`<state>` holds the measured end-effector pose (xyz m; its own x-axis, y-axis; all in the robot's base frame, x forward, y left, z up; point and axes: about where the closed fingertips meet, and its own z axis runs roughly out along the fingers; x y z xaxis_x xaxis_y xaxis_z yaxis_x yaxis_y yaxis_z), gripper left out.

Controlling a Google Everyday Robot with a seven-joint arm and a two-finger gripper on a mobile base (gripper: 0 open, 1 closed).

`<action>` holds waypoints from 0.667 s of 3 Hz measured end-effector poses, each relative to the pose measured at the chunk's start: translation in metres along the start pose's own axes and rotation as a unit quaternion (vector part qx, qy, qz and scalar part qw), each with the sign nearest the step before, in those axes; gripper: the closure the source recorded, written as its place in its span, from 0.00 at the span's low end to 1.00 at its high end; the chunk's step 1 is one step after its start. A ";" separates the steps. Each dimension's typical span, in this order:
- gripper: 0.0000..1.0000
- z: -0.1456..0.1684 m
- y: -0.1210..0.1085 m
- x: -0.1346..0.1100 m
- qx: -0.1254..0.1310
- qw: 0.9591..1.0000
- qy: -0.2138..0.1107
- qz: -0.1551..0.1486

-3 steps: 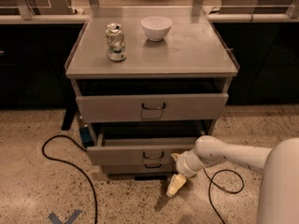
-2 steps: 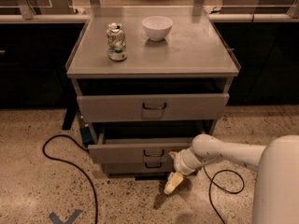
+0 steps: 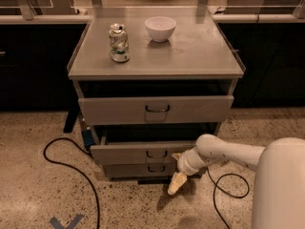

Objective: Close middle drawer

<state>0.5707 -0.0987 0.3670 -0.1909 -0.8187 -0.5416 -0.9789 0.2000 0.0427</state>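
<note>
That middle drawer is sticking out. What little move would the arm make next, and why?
Probably keep pushing the front of the middle drawer inward. That drawer juts out past the bottom drawer, and the gripper is at its front, right of its handle.

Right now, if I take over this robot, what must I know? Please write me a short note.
The gripper is low in front of the cabinet, at the right end of the middle drawer front, pointing down. Whether it touches the drawer cannot be told.
The middle drawer is pulled out and not yet closed.
Done: the middle drawer has been pushed in a little.
Left: push the middle drawer's front panel in until it is shut.
The top drawer is also partly open, but it is not part of the job.
</note>
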 end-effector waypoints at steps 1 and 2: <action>0.00 -0.015 -0.041 -0.006 0.040 0.999 -0.016 -0.003; 0.00 -0.034 -0.069 -0.019 0.092 0.995 -0.037 -0.008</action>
<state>0.6392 -0.1155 0.4028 -0.1621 -0.7816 -0.6024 -0.9503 0.2882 -0.1182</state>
